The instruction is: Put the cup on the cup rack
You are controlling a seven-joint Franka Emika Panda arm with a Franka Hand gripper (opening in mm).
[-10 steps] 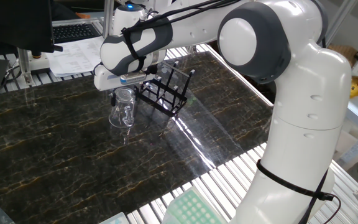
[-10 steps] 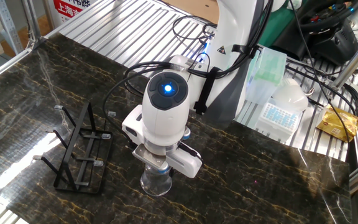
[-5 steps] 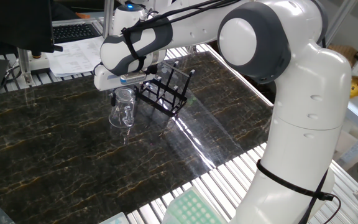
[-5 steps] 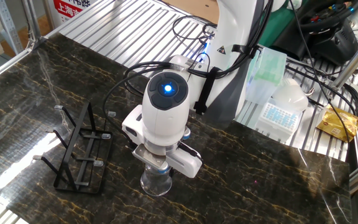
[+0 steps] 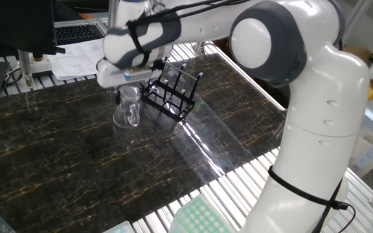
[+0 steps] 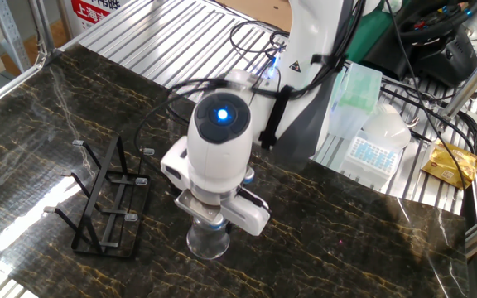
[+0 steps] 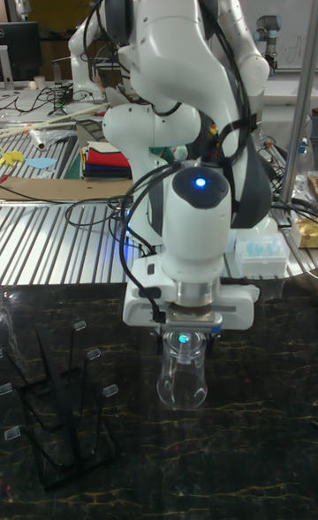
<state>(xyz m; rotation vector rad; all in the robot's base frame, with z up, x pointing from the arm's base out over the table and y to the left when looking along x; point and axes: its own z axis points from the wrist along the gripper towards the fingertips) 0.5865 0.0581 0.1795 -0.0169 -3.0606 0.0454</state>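
Note:
The cup (image 5: 128, 111) is a clear glass mug, upside down over the dark marble table (image 5: 57, 162). My gripper (image 5: 127, 92) comes down from above and is shut on its base. The cup (image 6: 208, 240) hangs under the white hand, with a dark fingertip showing beside the cup in that view. In the tall view the cup (image 7: 183, 379) sits right below the gripper (image 7: 185, 340). The cup rack (image 5: 172, 94) is black wire and stands just right of the cup, apart from it. The cup rack (image 6: 106, 200) (image 7: 57, 414) lies to the left in the two other views.
A keyboard and papers (image 5: 76, 39) lie behind the table at the back left. Pipette tip boxes (image 6: 369, 147) sit on the slatted metal bench beside the robot's base. A green tray (image 5: 199, 217) is at the front edge.
The arm has risen slightly and the cup has come up with it, now held at the base. The rack has not moved.

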